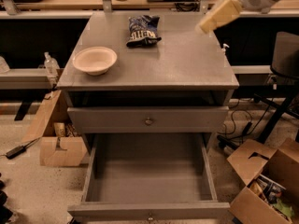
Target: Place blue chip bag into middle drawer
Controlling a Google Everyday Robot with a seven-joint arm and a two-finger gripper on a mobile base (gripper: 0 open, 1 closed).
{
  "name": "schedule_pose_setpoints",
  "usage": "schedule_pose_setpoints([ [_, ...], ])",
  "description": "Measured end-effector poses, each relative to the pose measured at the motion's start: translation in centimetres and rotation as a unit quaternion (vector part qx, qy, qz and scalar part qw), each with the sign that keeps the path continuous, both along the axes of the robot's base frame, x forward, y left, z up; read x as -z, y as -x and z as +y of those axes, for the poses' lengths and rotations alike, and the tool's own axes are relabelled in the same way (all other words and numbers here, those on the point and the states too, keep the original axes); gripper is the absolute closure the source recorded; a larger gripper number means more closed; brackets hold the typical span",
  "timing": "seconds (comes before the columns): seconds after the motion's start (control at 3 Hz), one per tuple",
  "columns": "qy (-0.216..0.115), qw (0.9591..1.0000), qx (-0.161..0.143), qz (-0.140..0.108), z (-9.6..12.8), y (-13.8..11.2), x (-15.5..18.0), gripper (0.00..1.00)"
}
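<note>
Chip bag (143,30) behind bowl (95,59) on cabinet top (177,64), jaws over right rear corner, middle drawer (148,183) below

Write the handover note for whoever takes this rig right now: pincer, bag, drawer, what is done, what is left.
The pincer hangs above the back right of the cabinet top, to the right of the bag and apart from it.
The blue chip bag lies at the back of the top, behind and to the right of the beige bowl.
The middle drawer is pulled out, with nothing in it; the upper drawer is closed.
Done: drawer open.
Left: grasp the bag, carry it forward, set it in the drawer.
</note>
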State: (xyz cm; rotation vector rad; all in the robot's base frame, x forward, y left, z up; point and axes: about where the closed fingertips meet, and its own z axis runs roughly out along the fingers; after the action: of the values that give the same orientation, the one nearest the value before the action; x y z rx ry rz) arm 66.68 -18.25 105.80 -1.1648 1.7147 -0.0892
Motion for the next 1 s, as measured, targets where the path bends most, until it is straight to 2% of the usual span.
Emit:
schedule_pose_setpoints([
  [0.33,-0.035,0.9992,0.019,0.002,0.5,-0.6,-0.7,0.00],
  [0.67,-0.035,0.9992,0.019,0.002,0.5,-0.6,-0.7,0.00],
  [1.0,-0.036,0.9991,0.019,0.006,1.2,-2.0,0.0,0.00],
])
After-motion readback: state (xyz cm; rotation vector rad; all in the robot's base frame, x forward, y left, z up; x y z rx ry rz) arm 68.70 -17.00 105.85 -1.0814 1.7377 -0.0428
